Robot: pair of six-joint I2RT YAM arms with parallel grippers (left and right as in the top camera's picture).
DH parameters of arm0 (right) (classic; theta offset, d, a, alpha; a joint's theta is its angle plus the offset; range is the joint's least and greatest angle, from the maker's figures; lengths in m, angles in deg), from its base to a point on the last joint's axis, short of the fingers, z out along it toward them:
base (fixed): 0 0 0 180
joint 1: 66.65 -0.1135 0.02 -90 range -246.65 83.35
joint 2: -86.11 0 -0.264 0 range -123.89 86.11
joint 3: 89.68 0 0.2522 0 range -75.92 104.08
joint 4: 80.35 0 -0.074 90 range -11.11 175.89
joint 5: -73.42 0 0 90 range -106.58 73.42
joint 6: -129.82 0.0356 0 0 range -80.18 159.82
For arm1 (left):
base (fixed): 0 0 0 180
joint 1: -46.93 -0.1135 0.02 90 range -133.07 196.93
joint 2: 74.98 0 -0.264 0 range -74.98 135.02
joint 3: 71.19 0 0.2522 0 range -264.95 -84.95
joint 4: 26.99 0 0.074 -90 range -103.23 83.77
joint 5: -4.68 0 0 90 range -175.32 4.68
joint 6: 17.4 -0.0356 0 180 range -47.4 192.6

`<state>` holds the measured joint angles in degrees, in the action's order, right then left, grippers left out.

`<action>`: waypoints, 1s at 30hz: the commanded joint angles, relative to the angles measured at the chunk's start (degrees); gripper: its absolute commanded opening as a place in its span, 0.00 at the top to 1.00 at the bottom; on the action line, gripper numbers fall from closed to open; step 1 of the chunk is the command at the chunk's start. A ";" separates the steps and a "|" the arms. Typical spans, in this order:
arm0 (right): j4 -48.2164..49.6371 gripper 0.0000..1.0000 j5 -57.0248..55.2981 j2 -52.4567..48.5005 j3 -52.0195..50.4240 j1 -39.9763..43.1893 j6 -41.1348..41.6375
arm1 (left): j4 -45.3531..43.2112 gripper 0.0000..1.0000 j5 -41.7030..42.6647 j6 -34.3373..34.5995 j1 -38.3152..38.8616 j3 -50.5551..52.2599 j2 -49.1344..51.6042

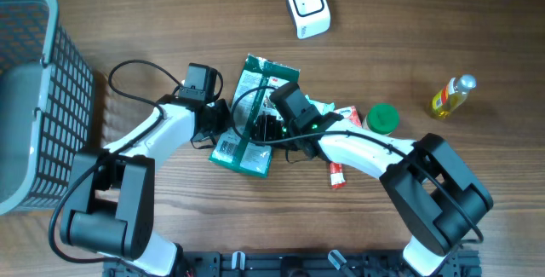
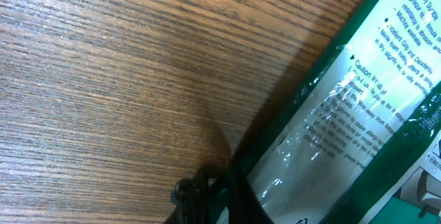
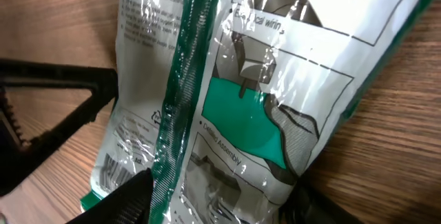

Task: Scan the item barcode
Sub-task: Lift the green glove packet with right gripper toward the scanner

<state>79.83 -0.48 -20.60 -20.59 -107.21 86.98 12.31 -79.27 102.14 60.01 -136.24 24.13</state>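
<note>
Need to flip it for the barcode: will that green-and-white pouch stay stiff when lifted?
Probably floppy: the pouch is thin, crinkled film. Likely slippery, given its glossy sheen. It looks flat, so unlikely to roll.

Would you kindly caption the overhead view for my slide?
Left arm and right arm flank a green-and-white packet; white scanner beyond.

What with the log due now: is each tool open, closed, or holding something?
Left tool: closed; whether it grips the green packet cannot be told.
Right tool: partly open, closing on the green packet.
</note>
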 commanded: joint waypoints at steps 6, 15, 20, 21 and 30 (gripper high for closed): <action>7.89 0.43 5.22 -10.73 -1.46 -0.39 6.32 | 0.37 0.96 0.46 0.98 0.70 0.72 2.23; 13.97 0.84 5.42 -10.71 -1.46 -0.28 2.73 | -0.20 0.96 -2.10 0.98 -0.33 0.70 2.10; 12.83 0.94 3.30 -10.60 -1.38 -0.26 -1.14 | -0.92 0.96 -2.01 0.92 -8.31 -3.04 -1.90; 12.87 0.96 2.78 -10.36 -1.33 -0.24 -2.69 | -0.96 0.96 -2.03 0.94 -9.97 -3.54 -3.67; -7.43 0.96 -8.35 10.51 7.82 -0.24 -45.07 | -5.20 0.00 -2.08 0.94 -16.09 -3.58 -7.50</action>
<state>79.02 -0.88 -18.38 -18.97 -107.23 61.15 6.91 -80.98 102.90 44.41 -139.04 17.31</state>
